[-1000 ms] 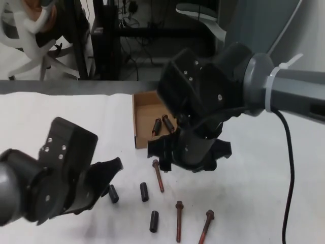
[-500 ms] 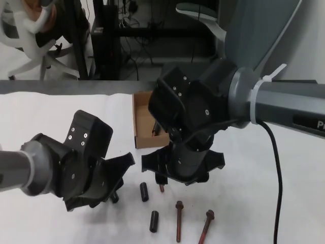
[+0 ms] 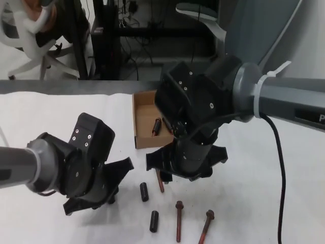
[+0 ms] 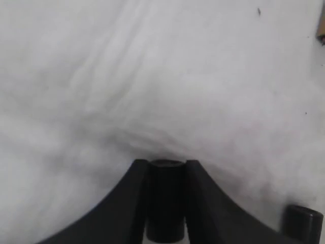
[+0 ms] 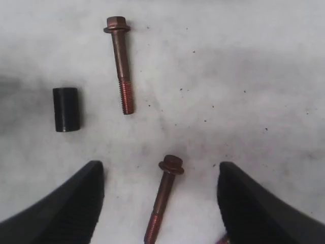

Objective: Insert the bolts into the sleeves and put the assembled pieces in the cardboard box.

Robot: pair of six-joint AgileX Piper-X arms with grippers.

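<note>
While my left gripper (image 4: 166,166) sits low over the white bench (image 4: 152,76), its fingers are clamped on a black sleeve (image 4: 165,203). My right gripper (image 5: 160,168) is spread wide, with a copper bolt (image 5: 162,201) lying between its fingers. A second bolt (image 5: 121,63) and a second sleeve (image 5: 66,109) lie near it. Two assembled pieces lie in the cardboard box (image 3: 144,109).

No readable text, labels or numbers anywhere.

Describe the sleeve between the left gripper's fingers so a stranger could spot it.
On the white cloth, left of the cardboard box, find the left gripper. The black sleeve is pinched between its fingers; the neighbouring sleeve lies loose.
</note>
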